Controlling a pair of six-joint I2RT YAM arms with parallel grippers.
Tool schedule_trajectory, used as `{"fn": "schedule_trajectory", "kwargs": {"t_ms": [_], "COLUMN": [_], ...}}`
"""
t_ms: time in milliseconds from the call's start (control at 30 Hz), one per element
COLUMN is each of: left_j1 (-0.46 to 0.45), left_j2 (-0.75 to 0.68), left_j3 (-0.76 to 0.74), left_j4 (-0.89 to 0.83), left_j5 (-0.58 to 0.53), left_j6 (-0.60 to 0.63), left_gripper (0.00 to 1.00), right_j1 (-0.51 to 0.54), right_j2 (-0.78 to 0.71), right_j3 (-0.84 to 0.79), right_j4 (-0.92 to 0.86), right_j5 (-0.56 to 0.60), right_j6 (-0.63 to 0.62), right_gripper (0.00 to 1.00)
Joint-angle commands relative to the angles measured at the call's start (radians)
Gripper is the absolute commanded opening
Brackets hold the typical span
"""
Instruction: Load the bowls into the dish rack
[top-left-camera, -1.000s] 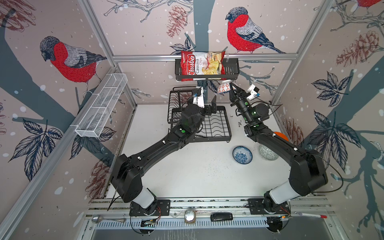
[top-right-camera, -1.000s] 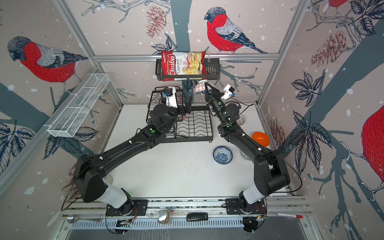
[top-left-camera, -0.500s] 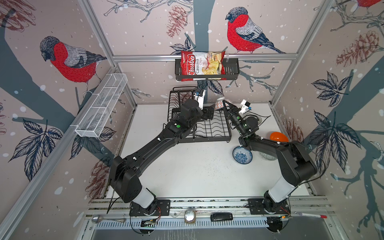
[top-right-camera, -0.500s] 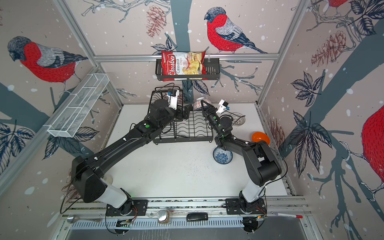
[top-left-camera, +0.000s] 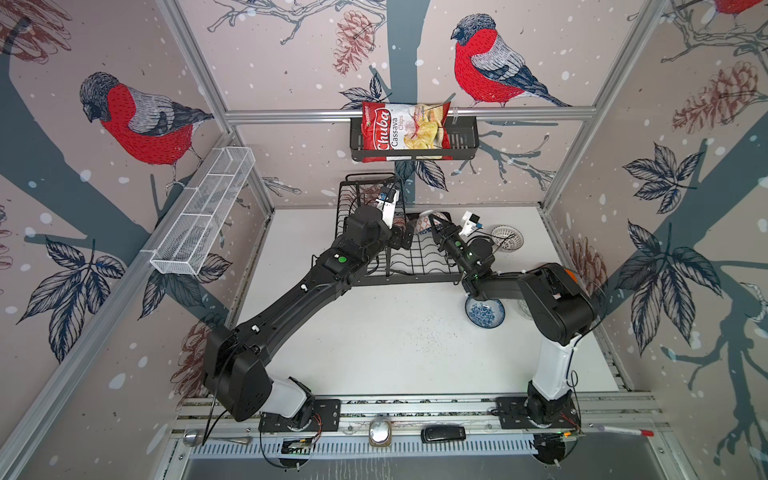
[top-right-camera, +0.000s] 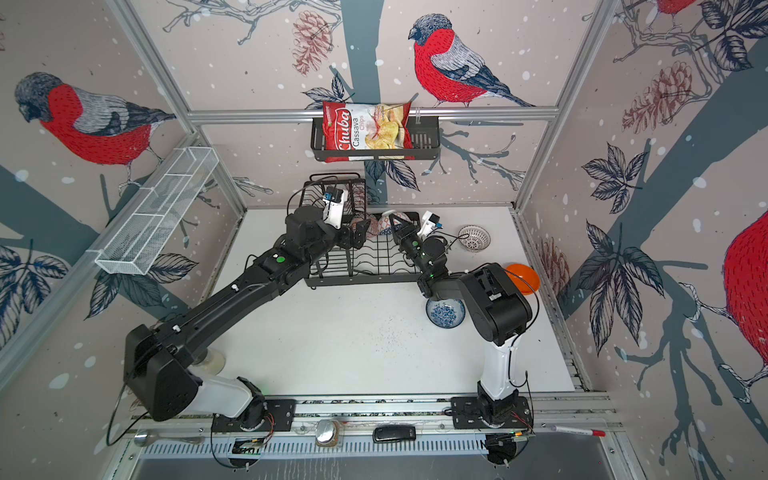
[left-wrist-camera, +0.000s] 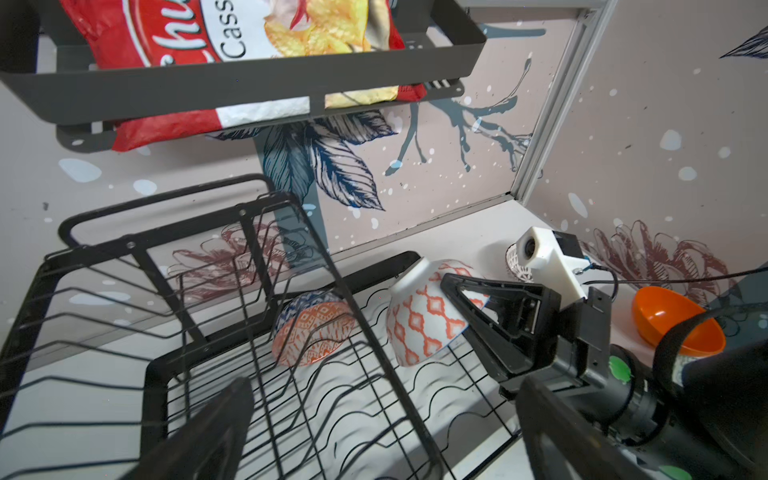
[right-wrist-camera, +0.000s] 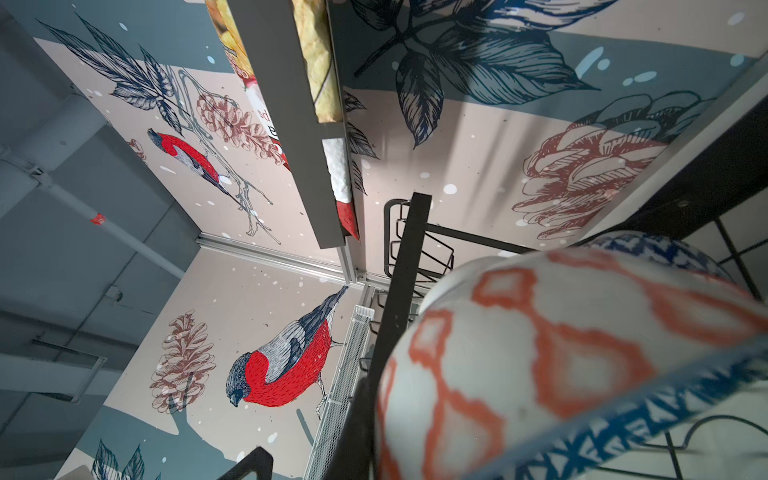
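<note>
DISH DUTY: The right arm's fingers (left-wrist-camera: 473, 320) are clamped on the rim of a small white ceramic bowl w/ an orange lattice print (left-wrist-camera: 415, 328). One finger sits outside the wall, the other inside. A rim pinch is prob. the only hold such narrow fingers get on a round bowl. The bowl hangs tipped on its side over the back of the large black wire dish rack (top-left-camera: 409, 279), at its lower tray. Whether it touches the wavy base wires yet can't be told. Tipped that way, it looks meant to stand on edge in the waves, just beside a blue-and-orange patterned bowl (left-wrist-camera: 309, 332) already leaning there. The left arm's fingers (left-wrist-camera: 216, 419) are spread wide & empty over the base tray, apparently keeping clear of the drop. On the white desk (top-left-camera: 374, 332), right of the rack, sit a blue-white floral bowl (top-left-camera: 484, 312), a white bowl w/ a dark lattice (top-left-camera: 509, 237) & a plain bright orange bowl (top-right-camera: 523, 278), none loaded yet.
</note>
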Motion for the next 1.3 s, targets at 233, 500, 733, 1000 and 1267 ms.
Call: {"fn": "schedule_trajectory", "kwargs": {"t_ms": [233,500,733,1000,1267], "left_j1": [0.019,0.019,0.02,0.021,0.023], "left_j2": [-0.021,0.005,0.025,0.04,0.051], "left_j3": [-0.027,-0.02,-0.013,0.0,0.009], "left_j4": [0.027,0.016,0.006,-0.006,-0.019], "left_j5": [0.024,0.037,0.045,0.052,0.063], "left_j6": [0.033,0.02,0.011,0.025,0.019], "left_gripper": [0.98,0.98,0.98,0.98,0.98], "right_j1": [0.04,0.053,0.06,0.083,0.087], "right_j2": [0.123,0.207,0.258,0.317,0.366], "right_j3": [0.081,0.128,0.203,0.299,0.343], "right_j4": [0.073,0.097,0.045,-0.026,-0.037], "right_j5": [0.01,-0.002,-0.006,-0.011,-0.017], "right_j6": [0.034,0.061,0.087,0.092,0.118], "right_gripper": [0.0,0.0,0.0,0.0,0.0]}}
